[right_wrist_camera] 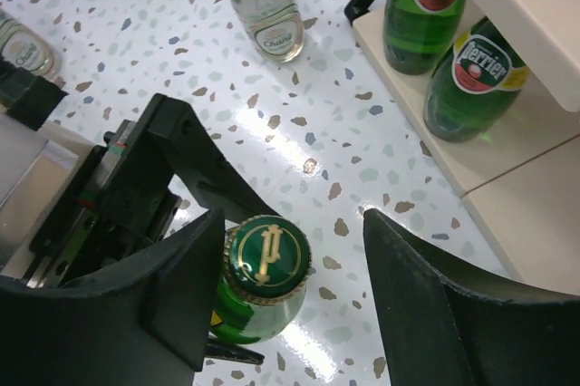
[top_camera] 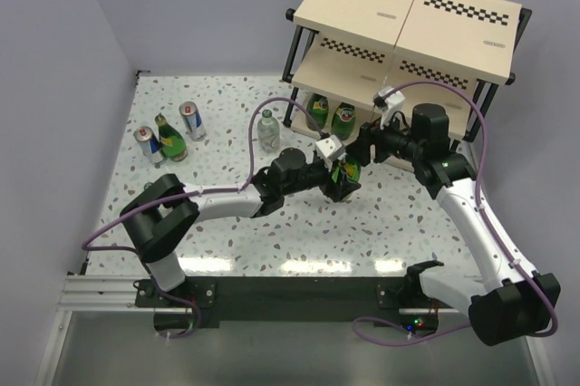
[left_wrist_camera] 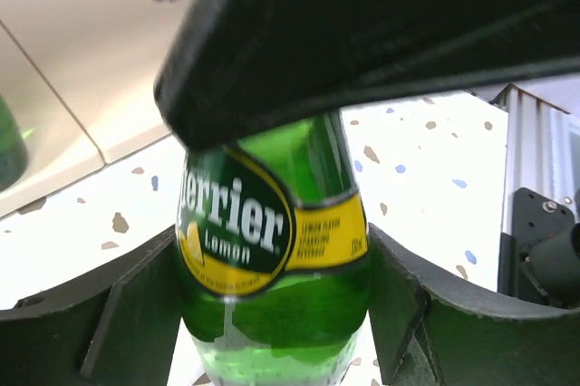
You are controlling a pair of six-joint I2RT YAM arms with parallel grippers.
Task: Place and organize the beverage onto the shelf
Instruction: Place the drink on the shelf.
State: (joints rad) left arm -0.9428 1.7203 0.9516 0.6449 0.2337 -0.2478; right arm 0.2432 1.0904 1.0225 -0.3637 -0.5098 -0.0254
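My left gripper (top_camera: 341,181) (left_wrist_camera: 272,313) is shut on the body of a green glass bottle (top_camera: 346,172) (left_wrist_camera: 272,250) with a yellow label, in the middle of the table in front of the shelf (top_camera: 408,5). My right gripper (top_camera: 362,149) (right_wrist_camera: 290,286) is open around this bottle's green cap (right_wrist_camera: 267,259). Its left finger touches the cap and its right finger (right_wrist_camera: 426,295) stands apart. Two more green bottles (top_camera: 319,114) (top_camera: 343,120) (right_wrist_camera: 424,10) (right_wrist_camera: 471,78) stand on the shelf's lowest board (right_wrist_camera: 507,178).
A clear bottle (top_camera: 268,130) (right_wrist_camera: 263,5) stands on the speckled table left of the shelf. Farther left are two blue-and-silver cans (top_camera: 191,120) (top_camera: 149,145) with a green bottle (top_camera: 169,138) between them. Pale lavender walls close in the table on both sides.
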